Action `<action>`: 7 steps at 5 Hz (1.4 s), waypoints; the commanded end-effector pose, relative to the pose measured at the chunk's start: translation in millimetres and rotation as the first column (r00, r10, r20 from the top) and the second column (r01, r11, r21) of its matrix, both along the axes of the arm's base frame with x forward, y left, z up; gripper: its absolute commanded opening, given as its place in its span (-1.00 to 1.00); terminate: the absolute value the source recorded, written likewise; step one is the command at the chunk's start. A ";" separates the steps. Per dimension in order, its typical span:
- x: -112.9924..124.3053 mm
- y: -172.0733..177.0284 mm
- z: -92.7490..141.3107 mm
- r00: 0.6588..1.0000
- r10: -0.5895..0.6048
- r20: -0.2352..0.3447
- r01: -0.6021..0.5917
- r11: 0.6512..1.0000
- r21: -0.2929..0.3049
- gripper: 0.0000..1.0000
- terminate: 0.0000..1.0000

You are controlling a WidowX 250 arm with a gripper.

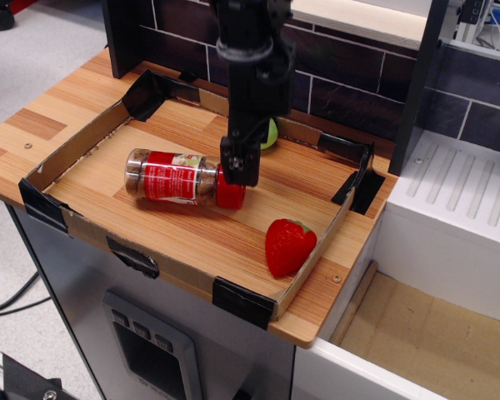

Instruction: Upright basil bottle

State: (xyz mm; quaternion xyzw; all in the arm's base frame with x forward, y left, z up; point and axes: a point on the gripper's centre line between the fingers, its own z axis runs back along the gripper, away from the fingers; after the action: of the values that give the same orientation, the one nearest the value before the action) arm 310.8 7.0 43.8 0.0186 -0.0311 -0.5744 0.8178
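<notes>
The basil bottle (171,176) lies on its side in the shallow cardboard tray (75,150). It is a clear jar with a red label and brownish contents, and its red cap (230,198) points right. My gripper (240,165) hangs down from the black arm right at the cap end and hides most of the cap. Its near finger (239,158) stands in front of the cap and the other finger is hidden behind it. The bottle rests on the tray floor.
A red strawberry (288,246) lies at the tray's front right. A green fruit (271,133) shows partly behind the arm at the tray's back wall. A dark brick wall rises behind. A white surface (458,187) lies to the right.
</notes>
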 end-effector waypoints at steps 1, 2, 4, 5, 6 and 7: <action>-0.7 3.4 -7.4 0.999 -0.010 0.035 0.009 0.999 0.049 1.00 -1.00; -0.3 2.6 -17.0 0.999 -0.008 0.044 0.004 0.997 0.073 1.00 -1.00; 2.8 2.5 -27.2 0.998 0.021 0.054 -0.027 0.993 0.112 1.00 -1.00; 7.0 1.6 -15.5 0.997 0.039 0.066 -0.045 0.995 0.085 -1.00 -1.00; 10.4 4.9 13.8 0.993 0.082 0.083 -0.086 0.995 0.045 -1.00 -1.00; 12.5 11.9 47.5 0.983 0.128 0.133 -0.123 0.991 -0.044 -1.00 -1.00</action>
State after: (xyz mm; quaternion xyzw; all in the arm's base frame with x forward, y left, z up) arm 309.2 10.1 70.7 0.0187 -0.0686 -0.5193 0.8516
